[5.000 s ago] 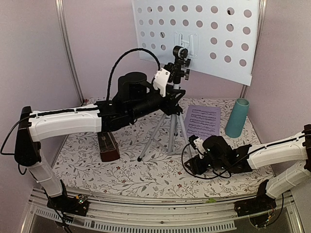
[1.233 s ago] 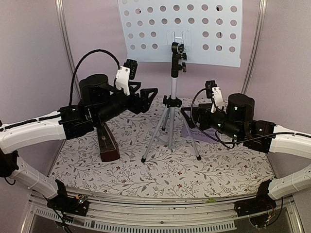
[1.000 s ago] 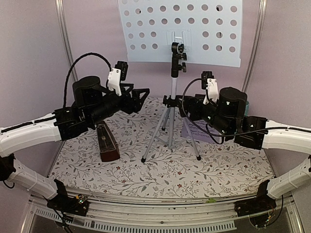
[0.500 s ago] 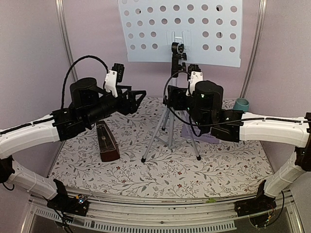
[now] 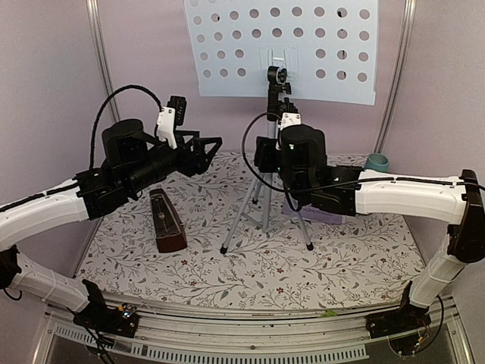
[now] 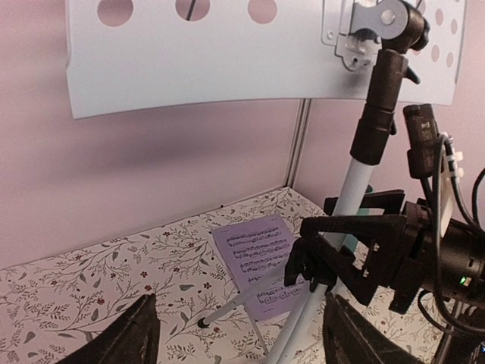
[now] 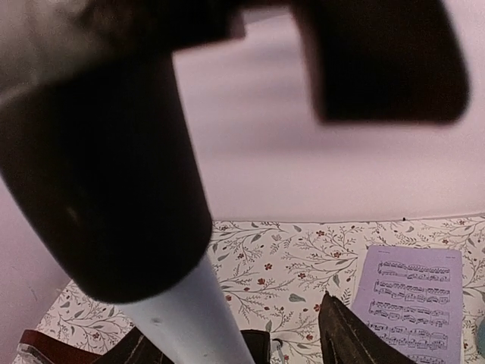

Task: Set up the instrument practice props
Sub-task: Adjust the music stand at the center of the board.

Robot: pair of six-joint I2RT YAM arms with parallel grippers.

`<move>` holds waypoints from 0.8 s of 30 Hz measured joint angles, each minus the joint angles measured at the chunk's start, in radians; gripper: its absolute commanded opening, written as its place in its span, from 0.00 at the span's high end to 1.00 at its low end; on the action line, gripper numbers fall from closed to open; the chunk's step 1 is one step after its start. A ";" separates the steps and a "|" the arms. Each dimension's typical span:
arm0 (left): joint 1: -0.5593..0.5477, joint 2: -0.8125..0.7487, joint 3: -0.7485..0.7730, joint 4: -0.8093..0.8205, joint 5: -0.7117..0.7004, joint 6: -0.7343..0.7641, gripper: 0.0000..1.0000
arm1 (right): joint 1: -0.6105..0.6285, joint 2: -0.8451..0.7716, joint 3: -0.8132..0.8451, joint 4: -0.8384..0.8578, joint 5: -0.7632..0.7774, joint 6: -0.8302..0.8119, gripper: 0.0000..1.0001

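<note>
Your music stand [image 5: 303, 44] is upright at the middle of the floral table [image 5: 250, 269]. Its pale-blue perforated desk sits high against the back wall, and its silver tripod legs [image 5: 242, 212] are spread on the cloth.

The right gripper [image 5: 267, 157] is at the stand's pole, near the black hub where the legs meet. In your right wrist view the pale tube and its dark collar stand between the two fingers. The tube runs close beside one finger [image 7: 144, 353], and a clear gap shows on the side of the other. That claw is released, straddling the pole rather than clenched on it.

The left gripper [image 5: 211, 150] hangs in the air to the left of the pole, pointing toward it but apart from it. Your left wrist view shows its fingers spread wide with nothing between them, so it is released as well.

The sheet-music page [image 6: 258, 262] lies flat on the table behind the legs, toward the back right. From above, the right arm covers most of it.

The dark red-brown metronome [image 5: 168, 224] stands on the cloth under the left arm, left of the tripod and clear of its feet.

At the back right, only the rim of a teal cup [image 5: 376, 162] shows over the right arm.
</note>
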State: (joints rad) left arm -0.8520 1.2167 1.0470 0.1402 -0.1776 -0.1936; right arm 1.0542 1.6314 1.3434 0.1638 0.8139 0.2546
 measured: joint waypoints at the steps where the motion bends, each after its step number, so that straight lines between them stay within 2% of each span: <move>1: 0.002 0.000 0.000 0.000 0.003 0.000 0.26 | 0.000 0.006 0.002 -0.008 0.000 0.007 0.39; 3: 0.005 0.000 0.000 0.000 0.010 0.000 0.26 | 0.000 0.015 0.008 -0.024 0.000 0.018 0.46; 4: 0.006 0.000 0.000 0.000 0.012 0.000 0.26 | 0.000 0.018 0.008 -0.034 0.000 0.024 0.55; 6: 0.010 0.000 0.000 0.000 0.014 -0.001 0.27 | 0.001 0.021 0.008 -0.044 0.001 0.032 0.65; 10: 0.018 0.003 0.000 0.000 0.032 -0.002 0.28 | 0.002 0.021 0.019 -0.054 -0.014 0.016 1.00; 12: 0.024 0.010 0.000 0.001 0.048 0.000 0.29 | 0.006 0.018 0.028 -0.071 -0.004 -0.053 1.00; 18: 0.038 0.048 -0.010 0.018 0.125 0.026 0.32 | -0.010 0.002 0.019 -0.079 -0.063 -0.066 1.00; 24: 0.041 0.072 -0.067 0.090 0.233 0.068 0.33 | -0.026 -0.069 -0.077 -0.015 -0.222 -0.139 1.00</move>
State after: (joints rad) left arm -0.8108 1.2892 0.9798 0.2298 0.0551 -0.1253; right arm 1.0279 1.5623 1.2667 0.1486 0.5915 0.1154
